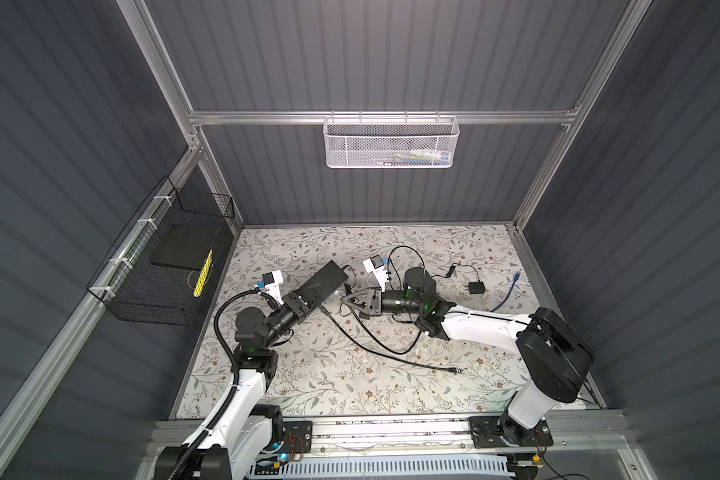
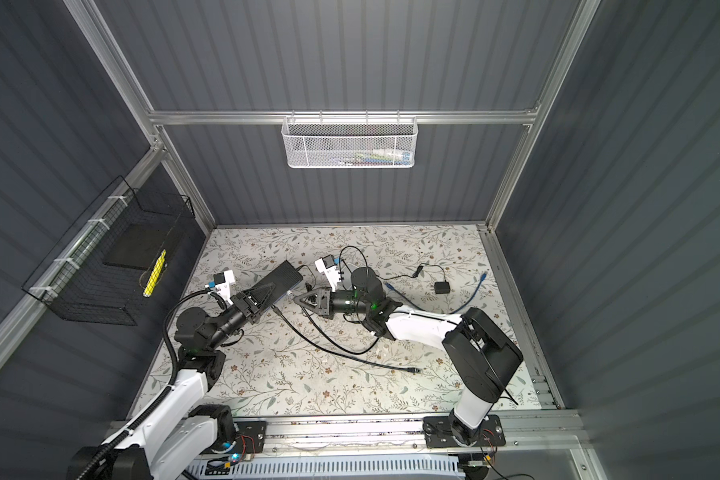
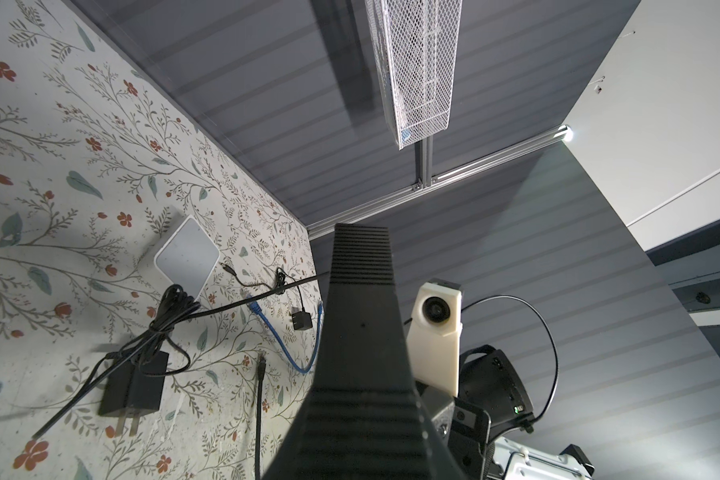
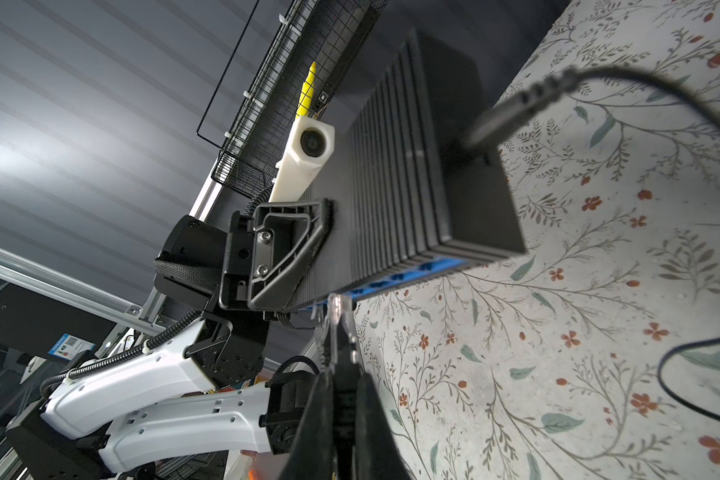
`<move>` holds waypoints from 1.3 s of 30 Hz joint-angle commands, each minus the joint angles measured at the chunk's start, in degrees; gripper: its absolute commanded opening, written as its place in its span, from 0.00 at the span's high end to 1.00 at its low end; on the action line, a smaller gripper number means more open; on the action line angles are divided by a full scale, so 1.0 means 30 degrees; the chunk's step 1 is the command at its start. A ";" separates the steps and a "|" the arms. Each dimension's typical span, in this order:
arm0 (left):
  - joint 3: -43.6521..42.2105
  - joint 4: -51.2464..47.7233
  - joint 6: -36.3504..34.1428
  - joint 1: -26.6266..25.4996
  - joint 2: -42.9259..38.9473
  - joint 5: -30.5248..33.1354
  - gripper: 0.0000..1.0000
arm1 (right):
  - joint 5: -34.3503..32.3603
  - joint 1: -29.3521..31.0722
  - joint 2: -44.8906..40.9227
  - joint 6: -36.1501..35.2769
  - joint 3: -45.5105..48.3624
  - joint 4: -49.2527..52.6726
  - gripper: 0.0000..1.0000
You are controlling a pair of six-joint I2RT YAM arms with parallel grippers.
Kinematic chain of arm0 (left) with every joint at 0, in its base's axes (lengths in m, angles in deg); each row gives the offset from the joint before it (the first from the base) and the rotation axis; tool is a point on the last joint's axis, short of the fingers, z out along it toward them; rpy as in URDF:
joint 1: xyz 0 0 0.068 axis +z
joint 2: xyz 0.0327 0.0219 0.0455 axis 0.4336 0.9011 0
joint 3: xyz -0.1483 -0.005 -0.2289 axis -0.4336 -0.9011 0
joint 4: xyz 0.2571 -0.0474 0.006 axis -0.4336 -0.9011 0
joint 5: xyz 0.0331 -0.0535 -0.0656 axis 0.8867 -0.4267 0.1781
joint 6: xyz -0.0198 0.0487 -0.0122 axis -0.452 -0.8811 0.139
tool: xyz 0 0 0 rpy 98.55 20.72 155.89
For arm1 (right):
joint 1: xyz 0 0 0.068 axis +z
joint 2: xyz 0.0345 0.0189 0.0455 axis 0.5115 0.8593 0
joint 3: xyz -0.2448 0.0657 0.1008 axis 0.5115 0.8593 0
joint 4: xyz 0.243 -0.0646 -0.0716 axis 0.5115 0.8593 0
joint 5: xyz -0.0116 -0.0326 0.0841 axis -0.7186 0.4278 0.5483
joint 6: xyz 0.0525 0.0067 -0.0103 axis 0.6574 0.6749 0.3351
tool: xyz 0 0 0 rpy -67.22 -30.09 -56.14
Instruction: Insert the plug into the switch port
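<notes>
The switch is a black ribbed box, held tilted above the mat with my left gripper shut on its near end. In the right wrist view the switch shows a blue row of ports along its lower edge. My right gripper is shut on a clear plug with a black cable. The plug's tip is right at the port row beside the left fingers. I cannot tell whether it is inside a port.
A power lead is plugged into the switch's end. On the mat lie a black adapter, a white box, a blue cable, a small black charger and a loose black cable. A wire basket hangs on the left wall.
</notes>
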 commanded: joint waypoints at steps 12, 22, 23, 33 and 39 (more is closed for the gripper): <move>0.0152 0.1445 0.0334 -0.0108 -0.0278 0.0084 1.00 | -0.0152 0.0246 0.0907 0.0150 -0.0288 -0.0688 1.00; -0.0021 0.1269 0.0308 -0.0108 -0.0491 0.0060 1.00 | -0.0103 0.0249 0.1052 0.0151 -0.0878 -0.0359 1.00; -0.0023 0.1298 0.0274 -0.0107 -0.0515 0.0038 1.00 | -0.0084 0.0246 0.1080 0.0136 -0.0884 -0.0346 1.00; -0.0054 0.1358 0.0251 -0.0108 -0.0621 -0.0251 1.00 | 0.0049 0.0248 0.1140 0.0477 -0.1244 -0.0304 1.00; -0.0258 0.1602 0.0327 -0.0108 -0.0662 -0.0291 1.00 | 0.0036 0.0246 0.1292 0.0648 -0.1520 -0.0189 1.00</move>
